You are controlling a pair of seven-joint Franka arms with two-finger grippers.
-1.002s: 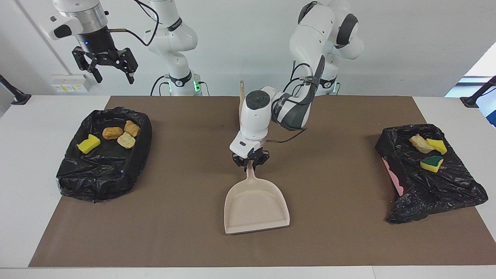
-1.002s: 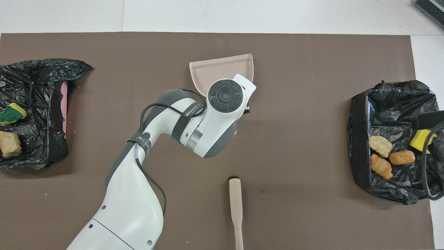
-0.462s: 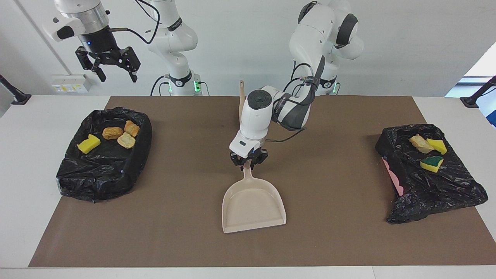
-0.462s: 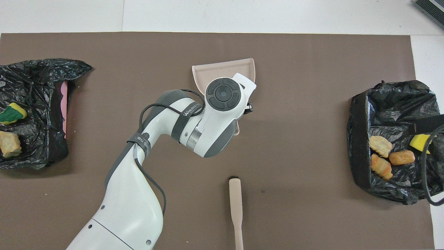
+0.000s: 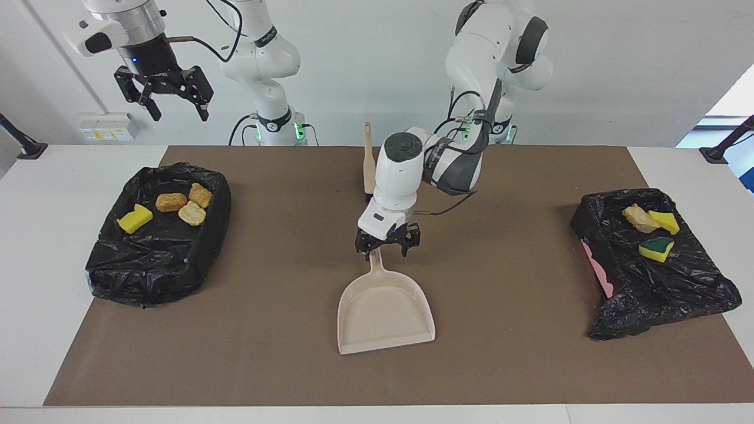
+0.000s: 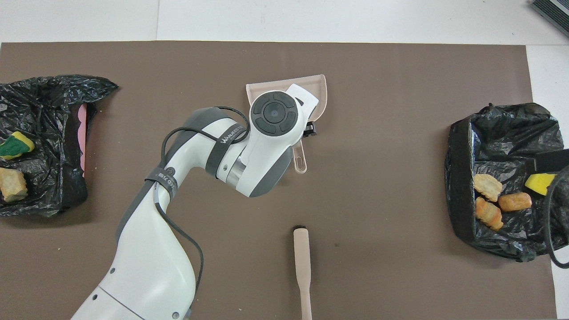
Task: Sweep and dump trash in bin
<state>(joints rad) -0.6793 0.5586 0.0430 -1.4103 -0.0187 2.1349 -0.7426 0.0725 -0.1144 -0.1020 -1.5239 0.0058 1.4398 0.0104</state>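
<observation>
The beige dustpan [image 5: 386, 309] lies flat on the brown mat at mid-table, its handle toward the robots; it also shows in the overhead view [image 6: 318, 84]. My left gripper [image 5: 387, 245] hangs open just above the handle and holds nothing. The beige brush [image 5: 369, 159] lies on the mat nearer to the robots, also in the overhead view [image 6: 302, 266]. The trash lies in two bins: bread chunks [image 5: 171, 202] and a yellow sponge [image 5: 134, 218] in one, a bread chunk [image 5: 640, 218], a yellow sponge [image 5: 664, 221] and a green-backed sponge [image 5: 655, 248] in the other. My right gripper [image 5: 165, 97] is open, high over the table's edge.
A black bag-lined bin [image 5: 159, 265] stands at the right arm's end of the table. A second black-bagged bin [image 5: 654, 288] with a pink edge stands at the left arm's end. The brown mat [image 5: 265, 330] covers most of the table.
My left gripper has opened and let go of the dustpan handle, shifting slightly toward the left arm's end. The dustpan now rests on the mat. My right gripper has stayed in place.
</observation>
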